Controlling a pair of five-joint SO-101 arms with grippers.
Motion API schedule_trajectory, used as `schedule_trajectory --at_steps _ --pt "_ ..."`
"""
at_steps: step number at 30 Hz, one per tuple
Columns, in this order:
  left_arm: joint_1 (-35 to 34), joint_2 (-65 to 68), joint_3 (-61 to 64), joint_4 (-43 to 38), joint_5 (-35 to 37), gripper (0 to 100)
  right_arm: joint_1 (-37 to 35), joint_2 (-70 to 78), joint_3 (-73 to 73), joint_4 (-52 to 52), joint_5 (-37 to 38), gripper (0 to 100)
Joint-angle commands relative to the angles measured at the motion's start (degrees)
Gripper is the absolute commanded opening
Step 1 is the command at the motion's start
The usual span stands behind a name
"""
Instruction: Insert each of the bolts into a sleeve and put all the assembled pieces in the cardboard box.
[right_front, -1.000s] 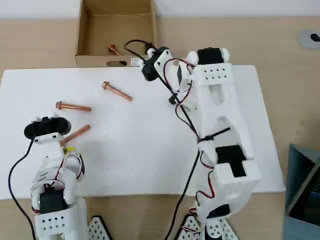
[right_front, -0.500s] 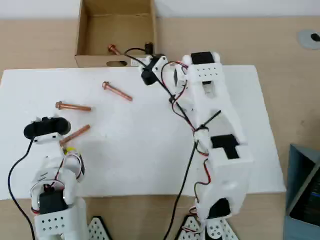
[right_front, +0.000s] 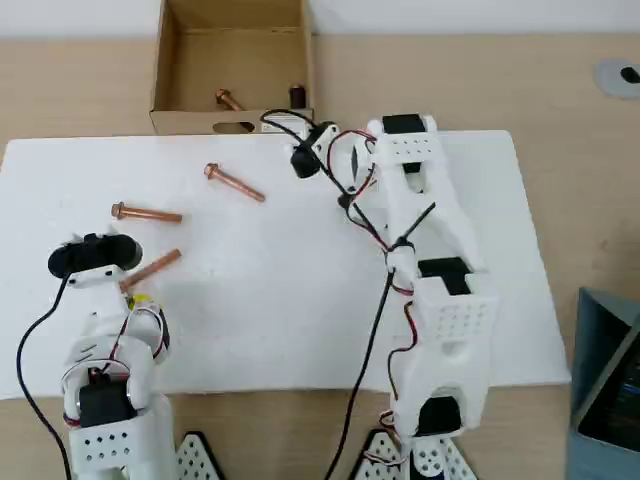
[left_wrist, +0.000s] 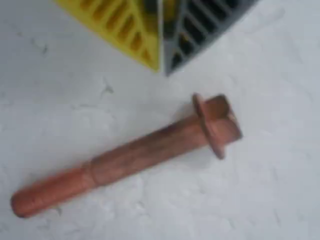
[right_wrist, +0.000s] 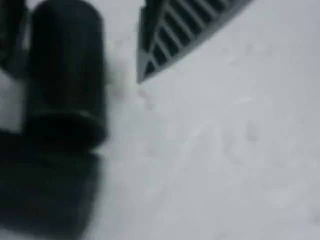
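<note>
1. Bolts: three loose copper ones lie on the white mat (right_front: 300, 300), all in the left half of the frame. The upper bolt (right_front: 235, 183) sits centre-left and tilted. The middle bolt (right_front: 147, 213) lies further left, near level. The lower bolt (right_front: 152, 268) is just beneath it, slanted.
2. Cardboard box (right_front: 190, 122) at top of frame, against the mat's far edge. Inside it are a fourth bolt (right_front: 227, 98) near the front wall and a dark sleeve (right_front: 297, 95) by the right wall, the two lying apart.
3. Left gripper (left_wrist: 161, 67), lower left of frame: yellow and grey tips pressed together with nothing between them, poised just beside the head of the lower bolt without touching it.
4. Right gripper (right_front: 304, 158), upper centre, over the mat's far edge just below the box's right front corner. Cannot tell how wide it stands or whether it holds anything.
5. Dark cylinder (right_wrist: 65, 75) close beside the right gripper, over the mat. Cannot tell what it is.
</note>
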Motion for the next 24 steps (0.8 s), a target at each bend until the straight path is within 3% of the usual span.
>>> schedule_trajectory --at_steps 1,4,14,24 --pt "-0.6 -0.4 -0.4 0.2 0.0 0 0.5 2.1 0.0 -0.2 0.3 7.2" --pt "-0.6 -0.4 -0.4 0.2 0.0 0 0.4 2.9 -0.9 0.1 0.1 0.9" --pt "-0.6 -0.4 -0.4 0.2 0.0 0 -0.9 -2.1 -11.6 12.1 -0.2 1.0" --pt "-0.6 -0.4 -0.4 0.2 -0.3 0 -1.5 -8.4 -22.5 20.9 -9.5 1.0"
